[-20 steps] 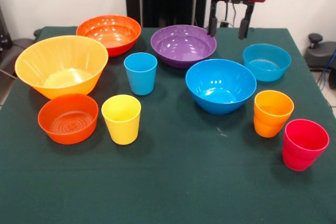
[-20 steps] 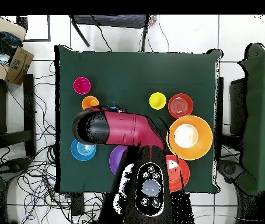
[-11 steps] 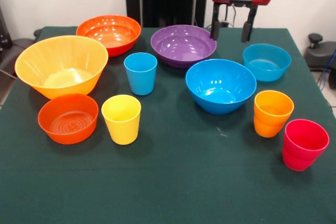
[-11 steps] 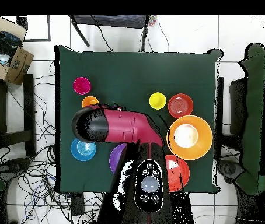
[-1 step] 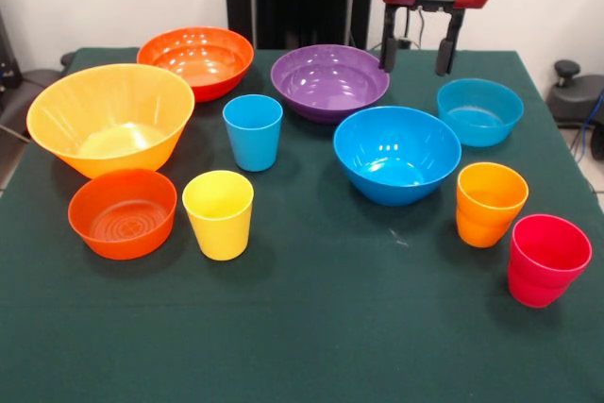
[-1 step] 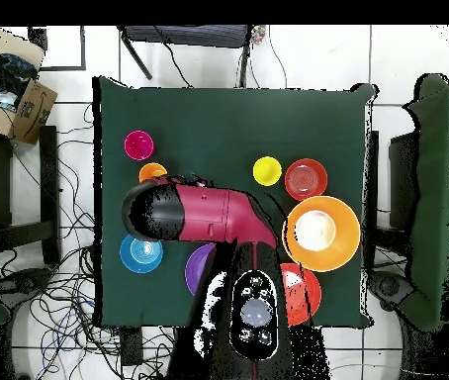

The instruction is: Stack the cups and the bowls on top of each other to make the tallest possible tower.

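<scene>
Green felt-like tabletop, nothing stacked. Nearest: glossy smooth tumblers, red cup, orange cup, yellow cup, plus small orange bowl with ringed bottom. Mid: big blue bowl, blue cup, big yellow-orange bowl, flared. Far: teal bowl, purple bowl, wide orange bowl. Gripper hangs empty above the gap between purple and teal bowls, black fingers spread apart.

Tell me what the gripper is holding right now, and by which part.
Nothing is held. The gripper hangs open and empty above the table, between the purple bowl and the small teal-blue bowl, touching neither.
</scene>
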Robot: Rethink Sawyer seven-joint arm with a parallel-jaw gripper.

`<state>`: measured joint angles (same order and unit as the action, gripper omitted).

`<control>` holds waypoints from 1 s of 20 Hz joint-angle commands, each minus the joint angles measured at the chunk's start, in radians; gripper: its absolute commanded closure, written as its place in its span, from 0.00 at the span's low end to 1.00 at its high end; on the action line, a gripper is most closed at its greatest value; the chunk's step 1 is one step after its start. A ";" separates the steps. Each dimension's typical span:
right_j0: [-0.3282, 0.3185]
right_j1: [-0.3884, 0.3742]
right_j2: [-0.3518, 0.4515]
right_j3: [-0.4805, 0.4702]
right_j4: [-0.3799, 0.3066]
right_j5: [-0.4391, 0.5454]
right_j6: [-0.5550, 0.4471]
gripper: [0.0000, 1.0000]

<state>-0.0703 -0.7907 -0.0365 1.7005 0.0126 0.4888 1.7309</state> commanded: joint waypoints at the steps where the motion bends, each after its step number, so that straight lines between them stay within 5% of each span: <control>1: -0.084 0.001 0.144 0.118 -0.017 -0.021 0.001 0.00; 10: -0.237 -0.005 0.274 0.163 -0.075 -0.014 -0.125 0.00; 20: -0.248 0.007 0.298 0.149 -0.131 -0.020 -0.072 0.00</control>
<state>-0.3268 -0.8142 0.1405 1.8020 -0.0240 0.4761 1.7309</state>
